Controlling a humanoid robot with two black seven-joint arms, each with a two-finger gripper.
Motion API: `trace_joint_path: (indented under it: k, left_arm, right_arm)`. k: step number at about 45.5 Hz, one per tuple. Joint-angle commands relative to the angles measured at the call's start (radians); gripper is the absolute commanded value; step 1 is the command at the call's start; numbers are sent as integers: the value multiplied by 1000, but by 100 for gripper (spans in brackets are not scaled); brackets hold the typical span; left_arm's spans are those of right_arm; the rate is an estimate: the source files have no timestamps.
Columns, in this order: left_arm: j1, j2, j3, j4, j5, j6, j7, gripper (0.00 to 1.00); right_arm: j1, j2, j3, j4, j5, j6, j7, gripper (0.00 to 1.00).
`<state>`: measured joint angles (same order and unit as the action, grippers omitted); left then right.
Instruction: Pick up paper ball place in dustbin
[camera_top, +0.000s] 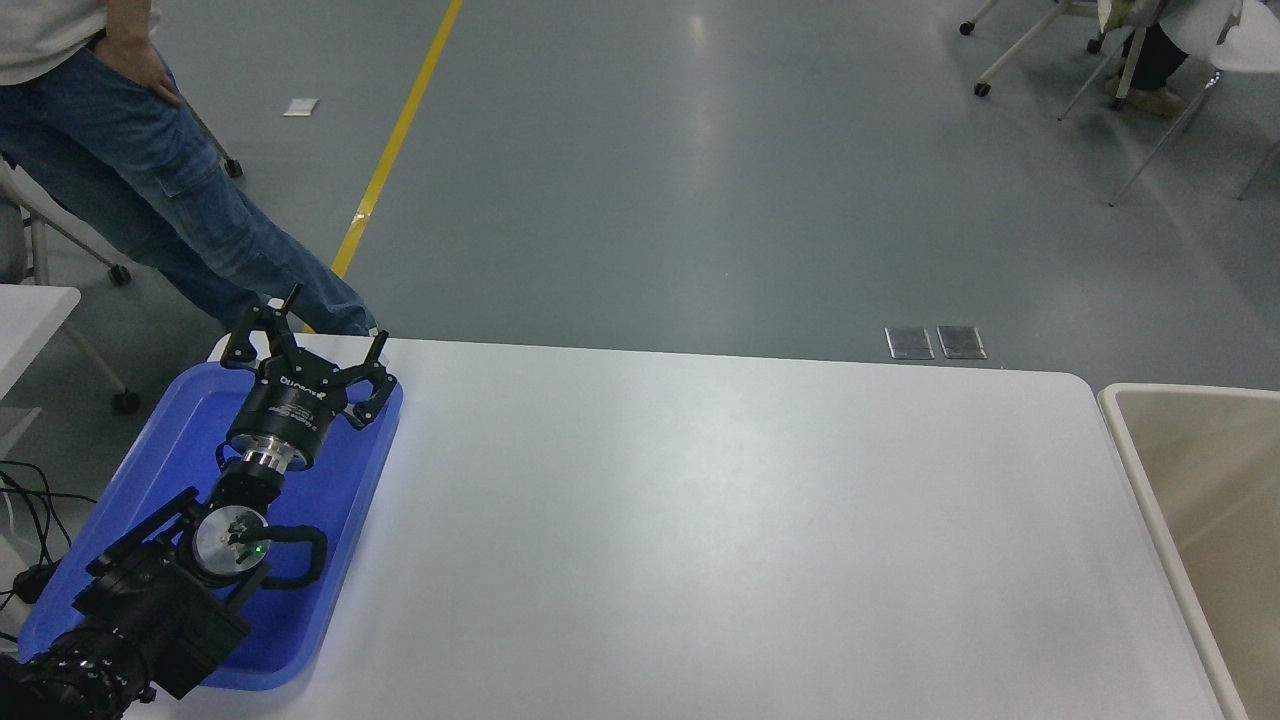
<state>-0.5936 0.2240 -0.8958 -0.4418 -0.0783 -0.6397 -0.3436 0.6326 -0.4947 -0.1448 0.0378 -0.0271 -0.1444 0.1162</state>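
White table, dustbin beside it.

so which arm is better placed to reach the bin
Likely the right: the bin sits off the right end of the table, the left gripper hangs open over the tray at the far left. The right arm is out of view.

A lab or industrial test hall, probably: a wide grey sealed floor carries a yellow lane line (factory-style marking), wheeled chairs stand far off, and floor outlet plates sit beyond the white table.
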Motion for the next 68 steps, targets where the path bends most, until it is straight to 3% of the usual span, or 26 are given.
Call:
trace_joint_path:
  k: [1,18,21,24,26,28,29,63,68]
  left_arm:
    - [0,0,0,0,0,0,0,100]
    - [0,0,0,0,0,0,2,100]
    - [0,0,0,0,0,0,0,100]
    - [0,0,0,0,0,0,0,100]
    - [0,0,0,0,0,0,0,100]
    - [0,0,0,0,0,0,0,100]
    - [0,0,0,0,0,0,0,100]
    - [2,0,0,0,0,0,0,100]
    - [2,0,0,0,0,0,0,100]
  right_arm:
    - [-73,68,63,-7,24,-41,2,7]
    - [-106,104,65,-6,26,-53,3,8]
    - [-106,105,67,-7,29,-53,3,16]
    - [-106,104,74,-6,26,-53,3,30]
    - [-105,104,76,-6,26,-53,3,55]
    - [-103,104,74,-6,26,-53,3,90]
    - [-103,104,76,-6,26,-53,3,100]
    - [42,65,118,27,19,-35,5,100]
    - [111,61,224,63,19,-35,28,100]
